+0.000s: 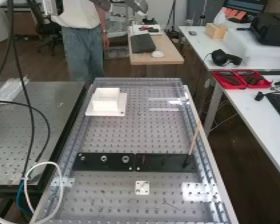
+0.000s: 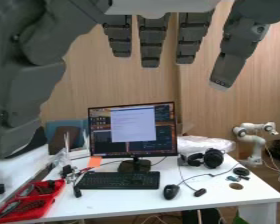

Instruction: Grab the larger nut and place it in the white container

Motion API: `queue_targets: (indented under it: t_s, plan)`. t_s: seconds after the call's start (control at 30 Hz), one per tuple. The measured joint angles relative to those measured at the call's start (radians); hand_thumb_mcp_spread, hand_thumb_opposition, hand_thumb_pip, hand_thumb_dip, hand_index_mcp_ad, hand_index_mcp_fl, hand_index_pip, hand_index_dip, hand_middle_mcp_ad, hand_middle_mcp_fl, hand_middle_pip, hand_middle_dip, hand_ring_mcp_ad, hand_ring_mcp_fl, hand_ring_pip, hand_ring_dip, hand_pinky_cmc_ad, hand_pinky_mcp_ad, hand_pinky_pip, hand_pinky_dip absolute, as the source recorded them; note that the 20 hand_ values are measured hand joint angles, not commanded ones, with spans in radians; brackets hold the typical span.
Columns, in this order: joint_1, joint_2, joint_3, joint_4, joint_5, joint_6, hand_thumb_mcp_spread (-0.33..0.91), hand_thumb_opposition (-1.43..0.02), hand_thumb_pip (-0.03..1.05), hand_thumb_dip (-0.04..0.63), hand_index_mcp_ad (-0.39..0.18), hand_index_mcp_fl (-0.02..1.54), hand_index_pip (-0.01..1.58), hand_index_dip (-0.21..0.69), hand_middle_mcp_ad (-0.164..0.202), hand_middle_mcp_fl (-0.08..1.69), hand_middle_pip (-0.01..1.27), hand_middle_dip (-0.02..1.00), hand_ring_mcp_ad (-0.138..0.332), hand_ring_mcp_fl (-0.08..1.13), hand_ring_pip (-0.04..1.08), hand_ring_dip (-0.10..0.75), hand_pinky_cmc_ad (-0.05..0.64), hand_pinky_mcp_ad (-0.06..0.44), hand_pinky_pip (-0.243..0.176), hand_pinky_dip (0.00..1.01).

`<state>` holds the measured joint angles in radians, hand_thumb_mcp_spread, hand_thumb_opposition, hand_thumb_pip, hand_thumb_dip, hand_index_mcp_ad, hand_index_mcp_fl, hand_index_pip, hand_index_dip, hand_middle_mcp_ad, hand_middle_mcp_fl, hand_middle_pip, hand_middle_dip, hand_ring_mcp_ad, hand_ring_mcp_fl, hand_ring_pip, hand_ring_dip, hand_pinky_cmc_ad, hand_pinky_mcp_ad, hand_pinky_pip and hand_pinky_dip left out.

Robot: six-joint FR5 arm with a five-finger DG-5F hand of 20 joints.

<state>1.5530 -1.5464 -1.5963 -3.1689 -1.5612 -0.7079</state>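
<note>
Larger nut on bar, hand open and empty

Component locations: the larger nut (image 1: 104, 158) stands on the flat black bar (image 1: 93, 166), toward the near end of the perforated table (image 1: 117, 135). It sits between the smaller nut (image 1: 82, 158) on its left and the bearing (image 1: 125, 159) on its right, apart from both.

Receptacle: the white container (image 1: 106, 103) is located at the far left of the table, on a flat white base (image 1: 93, 111). It is well apart from the bar, and the larger nut is outside it.

Hand condition: the hand (image 2: 152, 42) is seen in the wrist view. Its fingers are extended, nearly straight and spread, with nothing held between them.

Adjacent items: a thin rod (image 1: 193, 139) leans at a slant near the right edge of the table, and a small white plate (image 1: 142, 187) lies on the near side of the bar. The wrist view shows a white desk (image 2: 204, 192) carrying a monitor (image 2: 133, 130), a keyboard (image 2: 119, 180), a mouse (image 2: 170, 191), headphones (image 2: 205, 158) and a red tray (image 2: 49, 202).
</note>
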Motion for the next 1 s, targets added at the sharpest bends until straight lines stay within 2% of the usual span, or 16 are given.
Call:
queue_targets:
  t_s: [0.43, 0.7, 0.77, 1.0]
  plan:
    - [0.001, 0.024, -0.043, 0.015, 0.044, -0.003, 0.19, -0.71, 0.45, 0.052, -0.056, 0.03, 0.10, 0.016, 0.052, 0.01, 0.14, 0.25, 0.155, 0.01, 0.09, 0.157, 0.417, 0.342, -0.106, 0.65]
    - [0.015, 0.054, -0.135, 0.053, 0.161, 0.008, 0.20, -0.73, 0.46, 0.047, -0.054, 0.03, 0.10, 0.019, 0.058, 0.01, 0.14, 0.25, 0.157, 0.01, 0.09, 0.157, 0.417, 0.346, -0.106, 0.65]
    - [0.021, 0.060, -0.159, 0.066, 0.190, 0.012, 0.20, -0.73, 0.46, 0.063, -0.054, 0.03, 0.10, 0.019, 0.059, 0.01, 0.14, 0.25, 0.157, 0.01, 0.09, 0.157, 0.422, 0.346, -0.106, 0.65]
    - [0.059, 0.085, -0.278, 0.154, 0.346, 0.032, 0.19, -0.73, 0.47, 0.065, -0.054, 0.03, 0.10, 0.019, 0.059, 0.01, 0.14, 0.25, 0.159, 0.00, 0.09, 0.157, 0.424, 0.340, -0.106, 0.65]
